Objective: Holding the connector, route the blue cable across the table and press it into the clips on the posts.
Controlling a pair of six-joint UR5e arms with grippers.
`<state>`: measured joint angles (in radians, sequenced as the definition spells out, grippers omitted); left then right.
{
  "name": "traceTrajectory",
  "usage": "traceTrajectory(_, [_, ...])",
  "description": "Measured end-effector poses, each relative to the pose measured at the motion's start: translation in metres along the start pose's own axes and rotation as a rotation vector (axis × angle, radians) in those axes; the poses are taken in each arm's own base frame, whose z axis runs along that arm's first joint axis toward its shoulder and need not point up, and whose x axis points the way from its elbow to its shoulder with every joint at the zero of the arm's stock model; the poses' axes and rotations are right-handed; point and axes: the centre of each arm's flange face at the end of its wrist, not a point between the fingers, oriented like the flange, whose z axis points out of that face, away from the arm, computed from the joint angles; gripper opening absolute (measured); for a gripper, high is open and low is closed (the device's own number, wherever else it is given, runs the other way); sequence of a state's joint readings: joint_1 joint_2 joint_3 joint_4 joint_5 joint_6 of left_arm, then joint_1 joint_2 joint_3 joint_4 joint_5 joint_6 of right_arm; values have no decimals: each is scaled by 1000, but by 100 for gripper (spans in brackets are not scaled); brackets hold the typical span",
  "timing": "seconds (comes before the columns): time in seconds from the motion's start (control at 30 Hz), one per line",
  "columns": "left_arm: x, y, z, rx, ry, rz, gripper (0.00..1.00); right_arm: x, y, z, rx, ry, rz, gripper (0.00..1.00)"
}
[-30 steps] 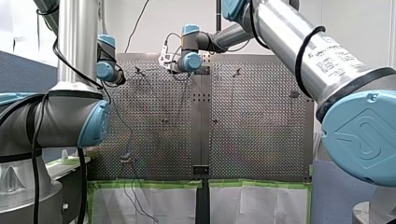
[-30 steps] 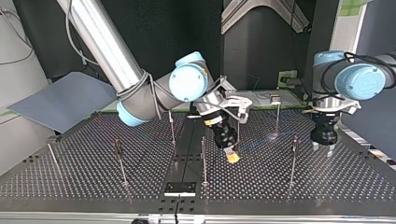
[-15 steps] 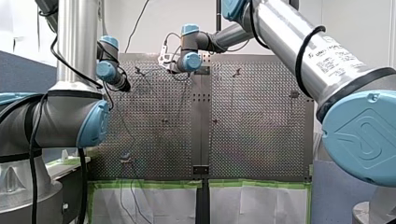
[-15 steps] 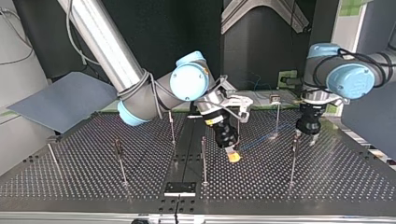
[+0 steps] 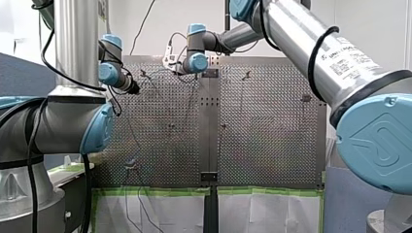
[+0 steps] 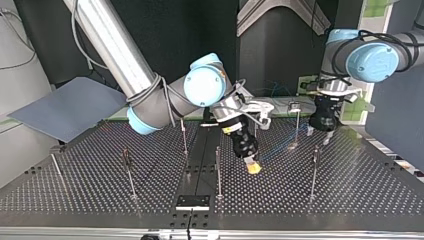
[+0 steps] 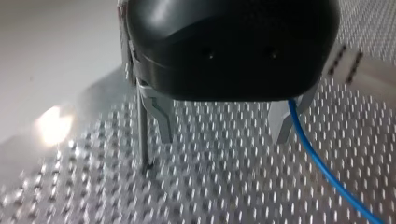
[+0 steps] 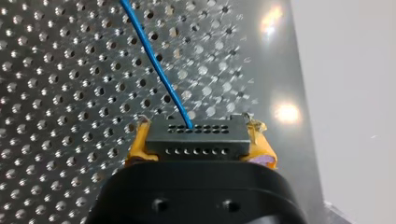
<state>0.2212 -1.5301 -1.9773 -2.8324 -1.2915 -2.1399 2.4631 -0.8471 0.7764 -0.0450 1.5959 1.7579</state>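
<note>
— So, where is the blue cable [image 7: 322, 172] found?
— Its connector [image 8: 196, 150] is pinched by my right gripper [image 8: 199, 140]; it is led close past the outside of my spread left gripper [image 7: 222, 133].

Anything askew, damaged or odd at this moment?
Nothing stands out. The connector sits square between my right gripper's yellow pads, the blue cable leaves it unkinked, and my left gripper is open and empty beside the cable.

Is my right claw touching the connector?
Touching. In the right wrist view, my right claw has yellow pads pressed against both ends of the connector.
</note>
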Motion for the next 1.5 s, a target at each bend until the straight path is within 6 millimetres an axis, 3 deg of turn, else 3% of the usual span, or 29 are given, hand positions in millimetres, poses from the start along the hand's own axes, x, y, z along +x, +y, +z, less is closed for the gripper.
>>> traceTrajectory(0.27, [15,-17,-30,53,39,-71,100,16,-6,-3,9,18,0,0])
traceTrajectory(0.6, [10,-40,-56,81,55,-127,100,20,-9,-6,12,12,2,0])
traceTrajectory(0.8, [13,-48,-63,103,90,-157,100,26,-17,-11,42,0,12,0])
traceTrajectory(1.07, [16,-53,-64,139,123,-211,100,52,-32,-23,116,-5,46,0])
traceTrajectory(1.5, [8,-61,-79,153,138,-304,100,33,-27,-30,118,-64,45,0])
